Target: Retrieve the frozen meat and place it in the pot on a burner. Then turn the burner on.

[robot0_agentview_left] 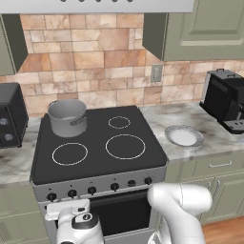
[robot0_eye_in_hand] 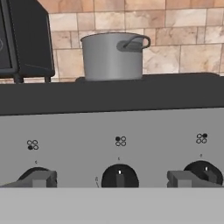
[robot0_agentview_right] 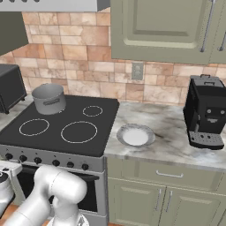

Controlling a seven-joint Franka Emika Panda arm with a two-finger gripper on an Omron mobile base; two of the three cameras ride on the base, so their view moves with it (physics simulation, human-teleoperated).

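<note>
The pot [robot0_agentview_left: 67, 116] is a round grey metal saucepan on the stove's back left burner; it also shows in the right base view [robot0_agentview_right: 49, 98] and straight ahead in the hand view [robot0_eye_in_hand: 113, 56]. The frozen meat is out of view. My gripper [robot0_eye_in_hand: 111, 179] is open and empty, low in front of the stove's control panel. Its two fingertips [robot0_eye_in_hand: 40, 178] stand wide apart, one on each side of the middle knob [robot0_eye_in_hand: 119, 177]. The hand [robot0_agentview_left: 71, 217] is level with the knob row [robot0_agentview_left: 92, 190].
A white plate [robot0_agentview_left: 183, 137] lies on the marble counter right of the stove. A black coffee machine [robot0_agentview_left: 226, 100] stands at the far right. A dark toaster oven [robot0_agentview_left: 9, 114] stands left of the stove. The other three burners [robot0_agentview_left: 125, 146] are bare.
</note>
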